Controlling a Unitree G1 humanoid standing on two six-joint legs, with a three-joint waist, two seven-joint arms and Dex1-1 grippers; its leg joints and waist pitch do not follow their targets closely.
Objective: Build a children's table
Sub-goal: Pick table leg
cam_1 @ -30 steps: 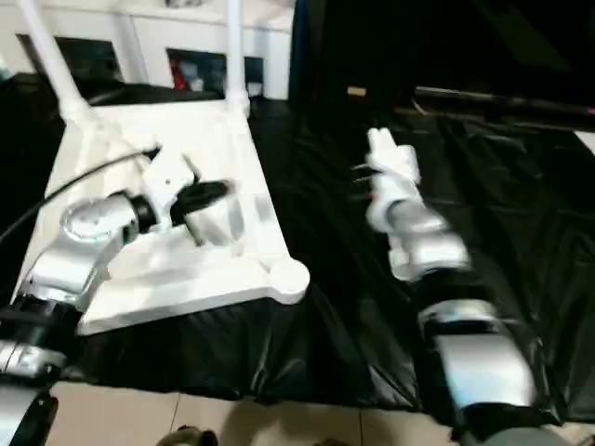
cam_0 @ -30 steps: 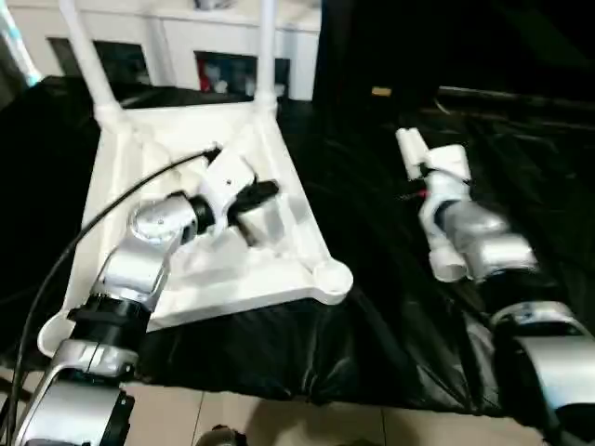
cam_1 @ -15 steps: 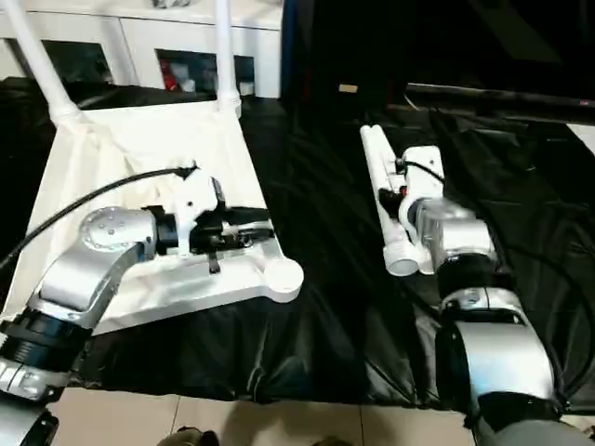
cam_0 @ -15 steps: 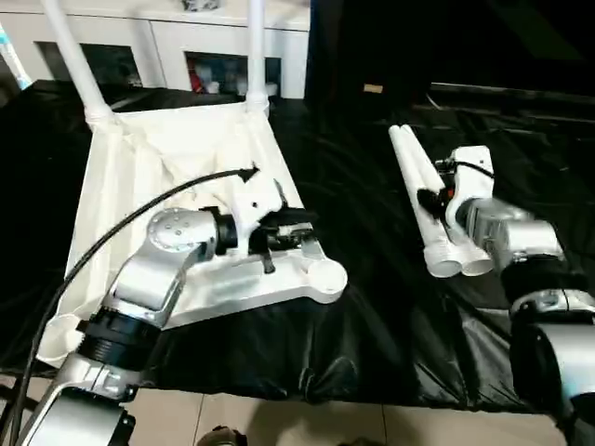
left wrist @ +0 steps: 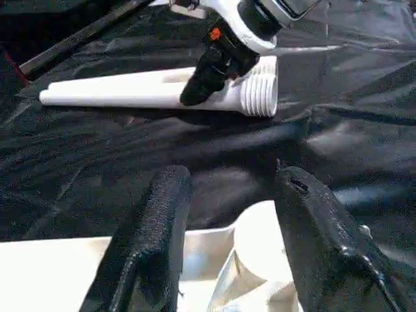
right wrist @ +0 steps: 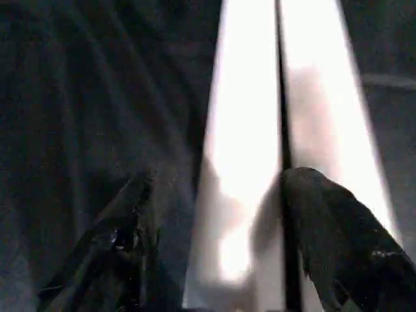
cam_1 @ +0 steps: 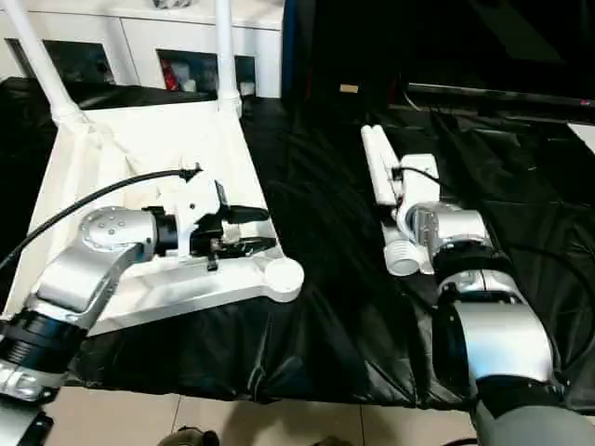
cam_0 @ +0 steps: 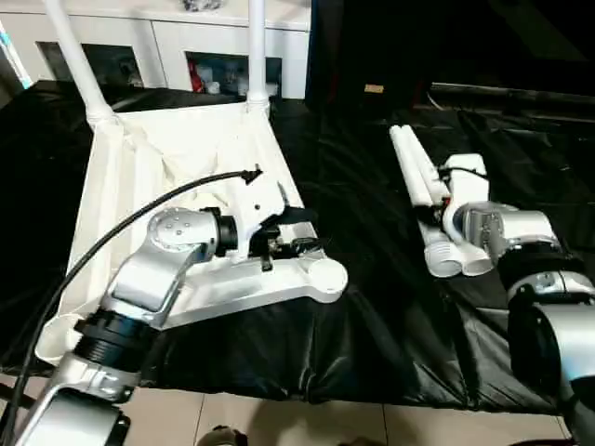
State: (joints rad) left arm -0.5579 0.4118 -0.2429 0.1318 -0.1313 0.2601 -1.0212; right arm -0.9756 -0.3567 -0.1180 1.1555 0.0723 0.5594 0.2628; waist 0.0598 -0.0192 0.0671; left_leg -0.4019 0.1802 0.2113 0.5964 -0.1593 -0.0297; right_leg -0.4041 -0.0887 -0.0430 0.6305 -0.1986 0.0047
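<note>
Item: tabletop [cam_0: 177,177], upside down at left of frame, two legs [cam_0: 256,46] fitted (far corners). Two loose legs [cam_0: 423,200] right of centre. My right gripper [right wrist: 214,240] spread over one; left gripper [left wrist: 227,221] open above near socket [cam_0: 325,276]. Next, I judge: clamp, lift, thread in.

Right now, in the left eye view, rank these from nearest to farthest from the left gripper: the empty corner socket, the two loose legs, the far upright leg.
1. Empty corner socket, just beside the left gripper.
2. Loose legs, lying to the right.
3. Far upright leg, behind.
</note>
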